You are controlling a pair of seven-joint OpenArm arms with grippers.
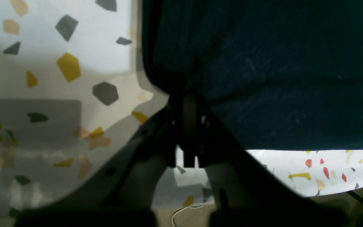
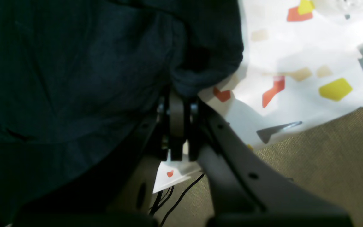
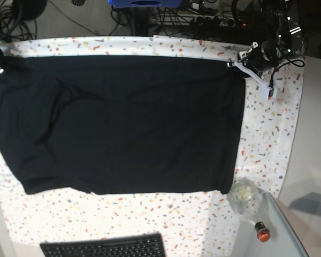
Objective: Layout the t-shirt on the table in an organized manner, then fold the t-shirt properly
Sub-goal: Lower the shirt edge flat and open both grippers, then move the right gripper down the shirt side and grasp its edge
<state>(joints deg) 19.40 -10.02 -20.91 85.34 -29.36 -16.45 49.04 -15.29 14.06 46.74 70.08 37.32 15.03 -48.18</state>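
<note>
T-shirt [image 3: 123, 123]: soft, limp, light; spread flat on tabletop [image 3: 267, 134]. Left claw [image 1: 189, 94] and right claw [image 2: 181, 90] each pinch a far corner; corners judged best holds.

My left hand [image 1: 189, 126] and right hand [image 2: 178, 126] have dark grey moulded fingers [image 2: 232, 170] with small round screw holes; my left arm [image 3: 275, 45] is black with white fittings.
</note>
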